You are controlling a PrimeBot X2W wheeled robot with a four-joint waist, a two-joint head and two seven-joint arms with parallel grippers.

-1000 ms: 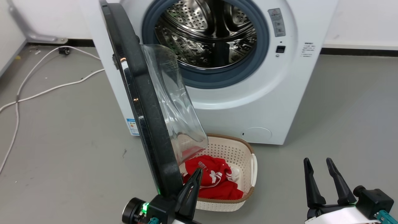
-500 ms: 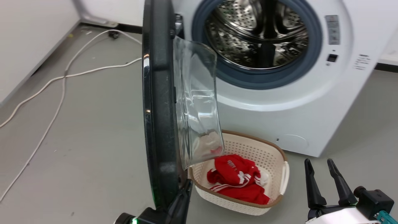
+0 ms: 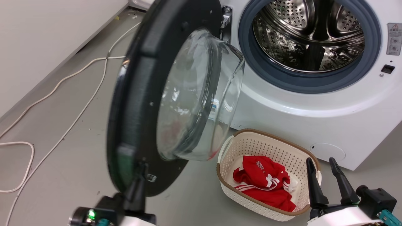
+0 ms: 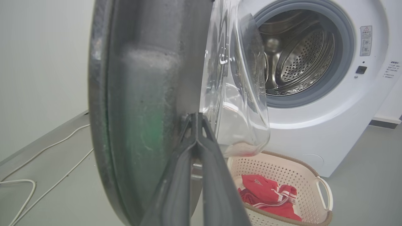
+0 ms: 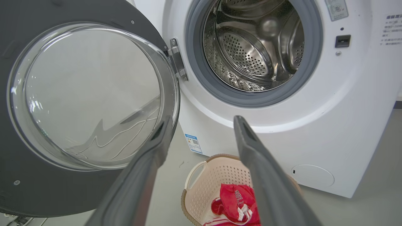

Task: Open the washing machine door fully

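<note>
— Where is the washing machine door [image 3: 132, 103] seen?
— In the head view it is found across the left and centre of the frame, swung open from the white machine [image 3: 314, 125]. Its inner side and glass bowl [image 3: 201, 94] are turned toward the camera. It is joined to the machine by the metal hinge [image 5: 177, 59], just left of the grey rubber ring [image 3: 246, 56], and the steel drum [image 3: 311, 37] is uncovered

— How is the left gripper [image 4: 196, 116] set?
— Its fingers [image 4: 216, 188] are pressed together to the tips, with nothing seen between them. In the left wrist view the tips are laid against the door's dark inner rim, at the middle of the frame

— And the right gripper [image 3: 321, 160]?
— It is seen at the lower right of the head view, with fingers spread, nothing held, and well apart from the door

— What is placed below the opening?
— A cream basket [image 3: 267, 146] is set on the grey floor [image 3: 78, 175] just beside the machine's front, and a red garment [image 3: 263, 185] is laid in it. A white cable [image 3: 62, 83] is trailed across the floor at the left
</note>
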